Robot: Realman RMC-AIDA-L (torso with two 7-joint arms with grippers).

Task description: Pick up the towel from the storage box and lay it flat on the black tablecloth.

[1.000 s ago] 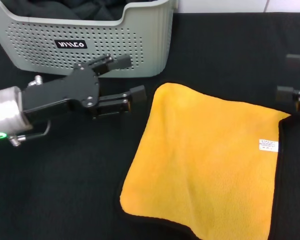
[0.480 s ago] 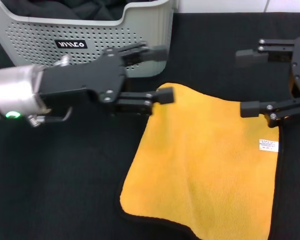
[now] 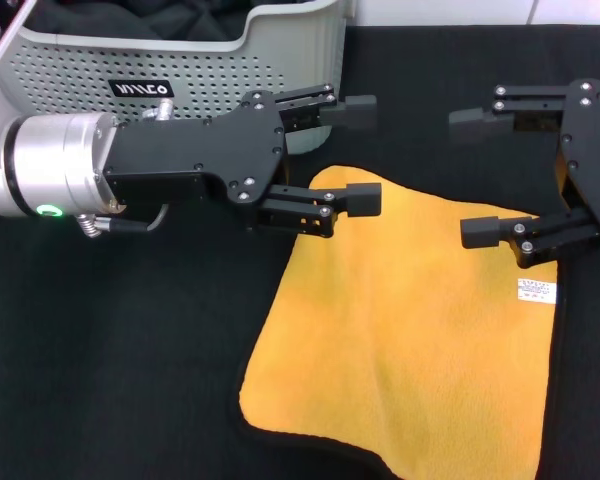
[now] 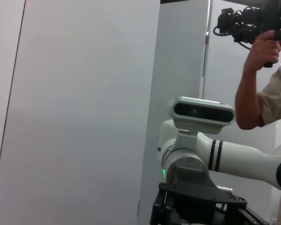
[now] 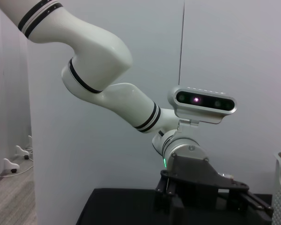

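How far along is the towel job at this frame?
Nearly finished: the towel is out of the storage box and lies spread on the black tablecloth. Left gripper and right gripper are open above its far edge, holding nothing. Left: perhaps smoothing.

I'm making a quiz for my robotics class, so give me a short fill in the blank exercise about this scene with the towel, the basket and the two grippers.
1. The yellow-orange towel lies spread on the black ____.
2. Both the left gripper and the right gripper have their fingers ____.
3. The grey storage box with the black label stands on the robot's ____ side.
4. The small white label on the towel sits nearest the ____ gripper.

Missing words: tablecloth; open; left; right
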